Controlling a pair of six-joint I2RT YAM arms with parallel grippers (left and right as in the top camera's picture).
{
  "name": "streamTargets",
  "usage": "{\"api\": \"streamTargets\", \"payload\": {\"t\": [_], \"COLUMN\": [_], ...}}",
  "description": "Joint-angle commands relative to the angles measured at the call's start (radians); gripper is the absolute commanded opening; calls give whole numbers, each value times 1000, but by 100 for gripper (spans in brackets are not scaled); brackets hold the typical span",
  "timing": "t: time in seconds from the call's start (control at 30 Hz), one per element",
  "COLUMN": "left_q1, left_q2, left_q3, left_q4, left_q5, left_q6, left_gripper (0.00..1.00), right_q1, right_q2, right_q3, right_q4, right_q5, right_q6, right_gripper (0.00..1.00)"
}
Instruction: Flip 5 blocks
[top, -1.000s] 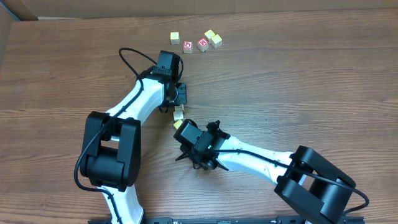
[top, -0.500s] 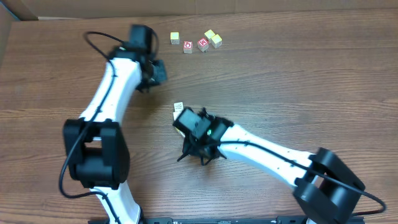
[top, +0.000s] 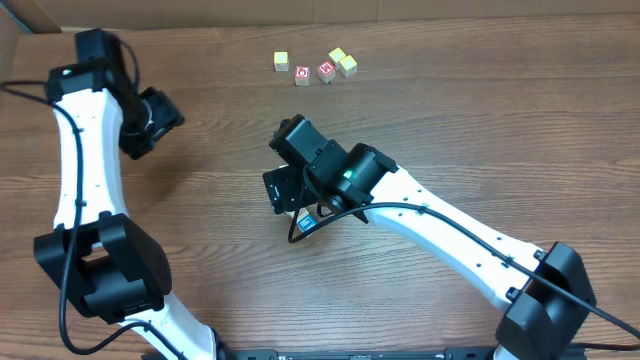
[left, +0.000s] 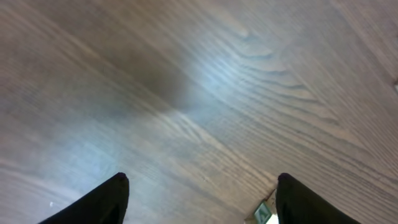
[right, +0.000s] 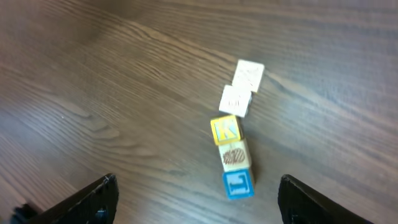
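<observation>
Wood-grain table (top: 480, 130) carries two groups of small cubes. Five blocks (right: 236, 130) lie in a short, slightly crooked row near the middle of the table, each touching or just beside the next. From the right wrist camera the row runs away from the lens: a blue L block (right: 238, 184) is nearest, then a plain wooden block with a dark printed pattern (right: 236, 154), a yellow K block (right: 226, 129) and two cream blocks (right: 236, 99) at the far end, the last one set a little to the side.

The right gripper (right: 196, 179) hangs above this row with its fingers spread wide and nothing between them. No finger touches a block. From overhead its body hides most of the row, and the blue block and part of the wooden block show at its lower edge.

The left gripper (left: 202, 177) is off at the far left of the table, well apart from the row, fingers parted over bare wood and holding nothing.

Near the far edge, two red-faced cubes (top: 302, 74) sit side by side among three pale yellow cubes (top: 281, 61), well clear of both arms
</observation>
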Motion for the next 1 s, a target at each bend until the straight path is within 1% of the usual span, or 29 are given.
{"api": "streamTargets", "payload": {"t": [0.0,0.2,0.33,0.4,0.47,0.5,0.63,0.77,0.97], "left_q1": [-3,-17,-28,-30,-30,-30,-30,-30,-30], "left_q2": [-16,-16,-16,-16,-16,-16,-16,-16,-16], "left_q3": [12,11,9,9,9,9,9,9,9], "left_q4": [-24,-60,-74,-74,-74,-74,-74,-74,-72], "left_q5": [29,27,-2,-11,-12,-12,-12,-12,-12], "left_q6": [-7,-7,-8,-8,-8,-8,-8,-8,-8], "left_gripper": [74,79,81,83,93,100,100,100,100], "right_q1": [3,5,5,5,5,5,5,5,5], "right_q2": [88,225,277,290,299,305,327,331,335], "right_q3": [18,17,16,16,16,16,15,15,14], "right_q4": [34,137,176,190,198,201,213,219,218], "right_q5": [50,76,76,76,76,76,76,76,76], "right_q6": [-89,-89,-89,-89,-89,-87,-73,-73,-47], "right_gripper": [83,82,82,79,73,71,70,62,62]}}
